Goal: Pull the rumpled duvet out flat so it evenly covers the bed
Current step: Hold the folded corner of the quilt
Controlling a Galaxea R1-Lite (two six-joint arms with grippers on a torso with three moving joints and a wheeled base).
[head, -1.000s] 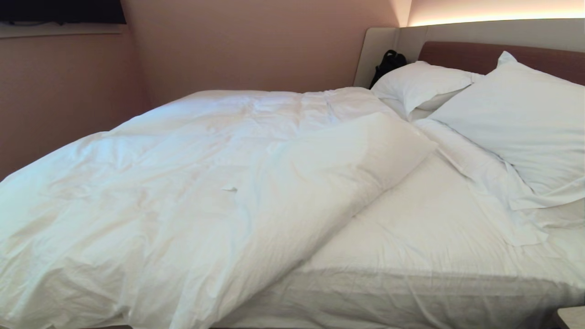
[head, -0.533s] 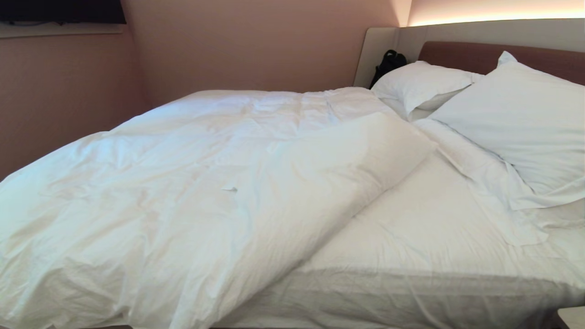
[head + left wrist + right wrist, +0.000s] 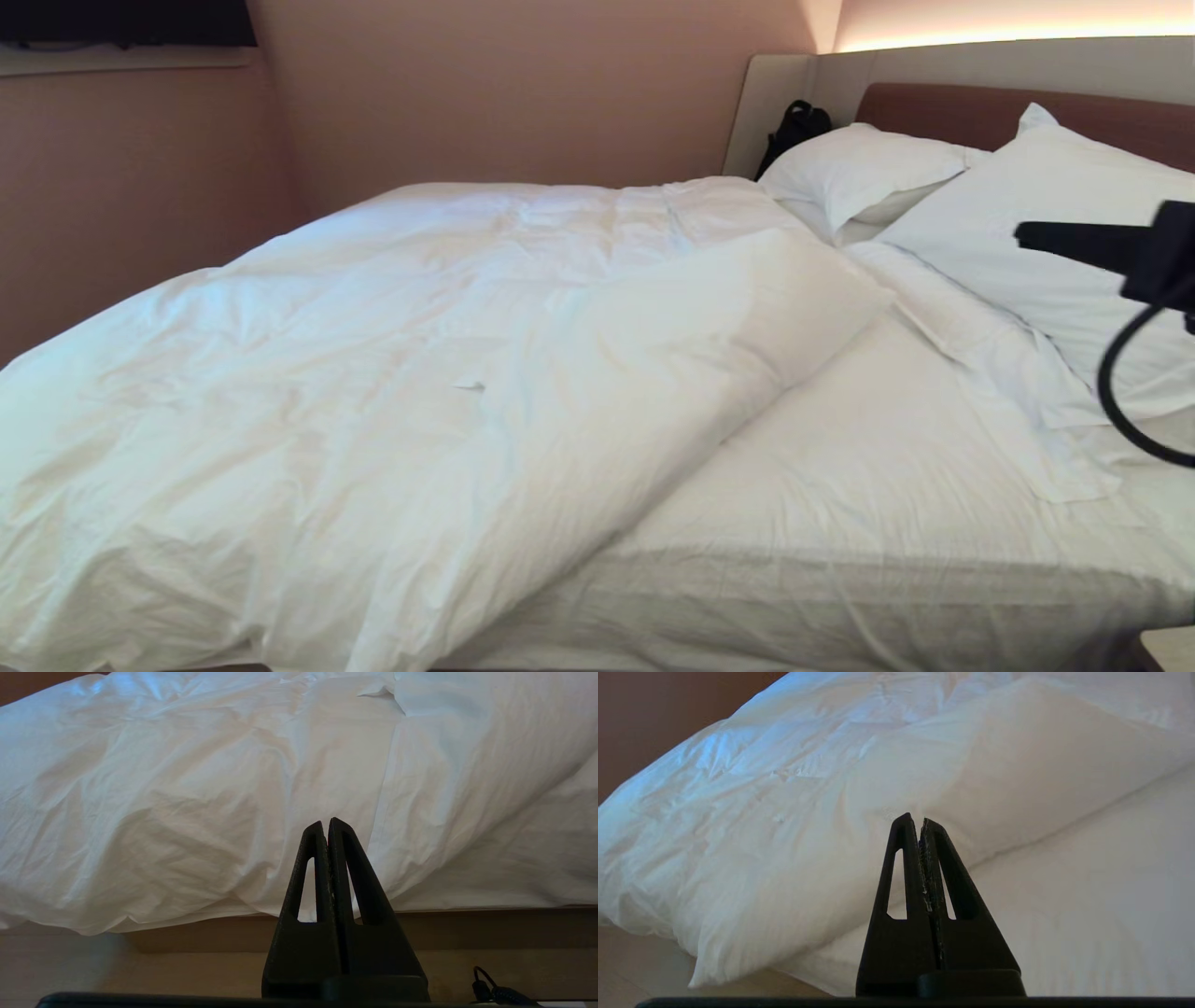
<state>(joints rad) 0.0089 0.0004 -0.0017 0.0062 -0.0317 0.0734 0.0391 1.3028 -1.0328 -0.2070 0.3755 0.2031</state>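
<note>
Duvet (image 3: pixel 392 373) bunched over bed (image 3: pixel 840 523) from 9 to 12 o'clock, judged soft, bulky, light; grasp folded-back edge (image 3: pixel 747 411); left gripper (image 3: pixel 327 823) shut, empty; right gripper (image 3: pixel 914 819) at 3 o'clock shut, empty.

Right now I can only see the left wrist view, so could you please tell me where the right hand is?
Observer: The right hand hangs shut and empty at the head view's right edge, in line with the nearer pillow.
Operator: Thank you. Does the duvet cover the whole bed?
Observer: No. The duvet is bunched on the robot's left side, leaving the fitted sheet bare on the right.
Operator: Is anything else up there?
Observer: A second pillow lies further back, with a black bag behind it.
</note>
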